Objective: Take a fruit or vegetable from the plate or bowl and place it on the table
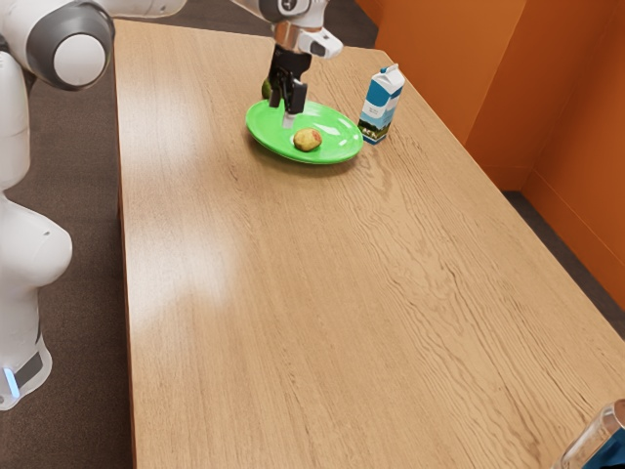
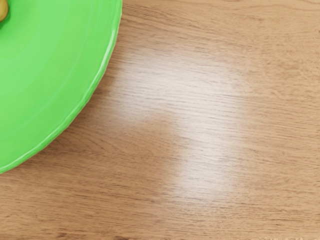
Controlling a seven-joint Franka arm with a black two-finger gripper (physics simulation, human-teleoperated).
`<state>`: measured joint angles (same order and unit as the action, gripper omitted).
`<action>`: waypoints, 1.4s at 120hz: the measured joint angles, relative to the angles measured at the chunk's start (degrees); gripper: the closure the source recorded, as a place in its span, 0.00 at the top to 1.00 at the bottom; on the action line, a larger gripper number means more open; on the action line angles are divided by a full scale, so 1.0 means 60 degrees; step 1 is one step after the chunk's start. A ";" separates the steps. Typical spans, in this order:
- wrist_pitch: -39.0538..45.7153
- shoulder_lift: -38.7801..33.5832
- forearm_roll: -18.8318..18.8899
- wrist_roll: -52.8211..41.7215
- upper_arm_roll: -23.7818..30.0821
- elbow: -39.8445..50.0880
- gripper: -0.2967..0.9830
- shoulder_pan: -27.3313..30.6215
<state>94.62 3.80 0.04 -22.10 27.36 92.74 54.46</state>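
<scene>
At the wooden table's (image 1: 264, 293) far end, the black gripper (image 1: 287, 106) hangs near a green plate (image 1: 269, 140) bearing a yellowish fruit or vegetable (image 1: 308, 140). A carton (image 1: 381, 104) stands just beside it, toward the exterior view's right; a cut-off container (image 1: 598, 440) is near right.

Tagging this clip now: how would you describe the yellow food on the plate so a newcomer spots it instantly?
At the far end of the table in the exterior view is a green plate. The food is a small roundish lump on it. Its yellow colour separates it from the dark thing partly behind the gripper and the blue-and-white carton.
</scene>
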 joint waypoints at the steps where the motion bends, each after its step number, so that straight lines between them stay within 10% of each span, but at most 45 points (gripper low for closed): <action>1: -0.0005 0.0007 -0.0001 -0.0013 0.0001 -0.0002 0.77 -0.0005; 64: -0.0084 0.1279 -0.0111 -0.0351 0.0022 -0.1332 0.77 -0.0104; 168: -0.0453 0.6486 0.2169 -0.1433 0.0649 -0.6816 0.77 -0.0232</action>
<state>91.90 42.71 13.05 -30.69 31.25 51.84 53.07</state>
